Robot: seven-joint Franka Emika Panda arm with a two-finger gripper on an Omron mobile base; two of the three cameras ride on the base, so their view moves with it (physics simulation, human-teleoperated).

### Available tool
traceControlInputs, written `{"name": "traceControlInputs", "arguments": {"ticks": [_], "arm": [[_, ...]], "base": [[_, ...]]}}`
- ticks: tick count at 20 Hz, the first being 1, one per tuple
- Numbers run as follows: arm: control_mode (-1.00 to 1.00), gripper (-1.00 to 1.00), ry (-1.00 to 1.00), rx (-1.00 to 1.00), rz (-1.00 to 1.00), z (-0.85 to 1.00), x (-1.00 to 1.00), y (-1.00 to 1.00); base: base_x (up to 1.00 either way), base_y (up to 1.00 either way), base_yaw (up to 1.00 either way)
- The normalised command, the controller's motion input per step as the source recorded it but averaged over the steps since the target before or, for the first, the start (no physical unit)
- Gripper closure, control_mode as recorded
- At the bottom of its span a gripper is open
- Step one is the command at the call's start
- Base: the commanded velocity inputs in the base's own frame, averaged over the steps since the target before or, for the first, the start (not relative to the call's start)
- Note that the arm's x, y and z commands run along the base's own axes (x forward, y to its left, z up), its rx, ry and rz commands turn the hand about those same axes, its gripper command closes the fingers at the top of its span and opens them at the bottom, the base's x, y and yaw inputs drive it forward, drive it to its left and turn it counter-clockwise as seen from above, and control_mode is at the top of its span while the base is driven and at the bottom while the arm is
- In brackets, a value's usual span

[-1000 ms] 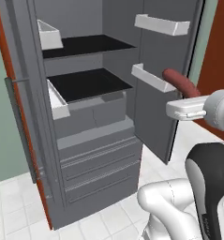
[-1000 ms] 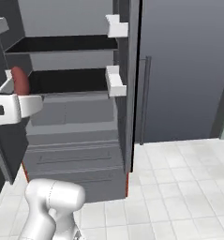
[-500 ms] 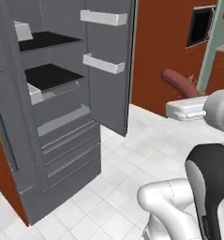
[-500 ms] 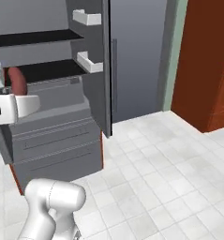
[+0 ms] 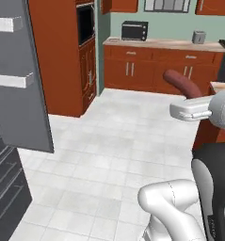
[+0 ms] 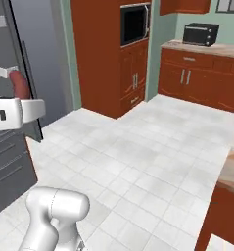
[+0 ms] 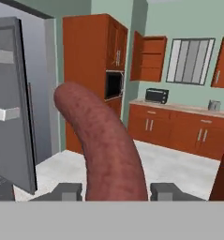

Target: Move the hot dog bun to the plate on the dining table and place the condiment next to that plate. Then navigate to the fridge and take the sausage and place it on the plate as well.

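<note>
Gripper: the gripper (image 7: 117,191) is clamped on the sausage (image 7: 104,145), one dark finger (image 7: 64,191) on each side of its lower end in the hand view
Sausage: reddish-brown, slightly curved, rising from between the fingers and bending toward 11 o'clock in the hand view; in the left base view the sausage (image 5: 182,83) sticks up and toward 10 o'clock from the white hand (image 5: 191,110); in the right base view its tip (image 6: 18,84) shows just above the hand (image 6: 13,112)
Fridge: the fridge (image 5: 17,94) stands open at 9 o'clock in the left base view, its grey door carrying two light shelves (image 5: 10,80); dark drawers (image 5: 5,188) show below at 8 o'clock; in the right base view the door (image 6: 11,63) is at 10 o'clock, behind the hand
Floor: white tiles (image 5: 109,155) stretch from the base to the far cabinets
Cabinets: a tall red-brown unit (image 6: 111,54) with a built-in oven (image 6: 134,23) stands at 12 o'clock in the right base view; low red-brown cabinets (image 5: 151,70) run along the far wall
Far surface: a pale surface (image 5: 156,43) tops the low cabinets, carrying a dark microwave (image 5: 134,30) and, well apart toward 1 o'clock, a small grey toaster (image 5: 198,36)
Counter: a beige marbled edge (image 6: 231,164) of the counter shows at 4 o'clock in the right base view, over a red-brown base
Window: a slatted window (image 7: 190,61) sits above the far surface in the hand view
</note>
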Motion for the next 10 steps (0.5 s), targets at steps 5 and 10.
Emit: {"name": "traceControlInputs", "arguments": {"ticks": [5, 10], "arm": [[1.00, 1.00, 0.00, 0.00, 0.00, 0.00, 0.00, 0.00], [1.00, 1.00, 0.00, 0.00, 0.00, 0.00, 0.00, 0.00]], "base": [[-0.30, -0.12, -0.85], [-0.03, -0.67, -0.75]]}}
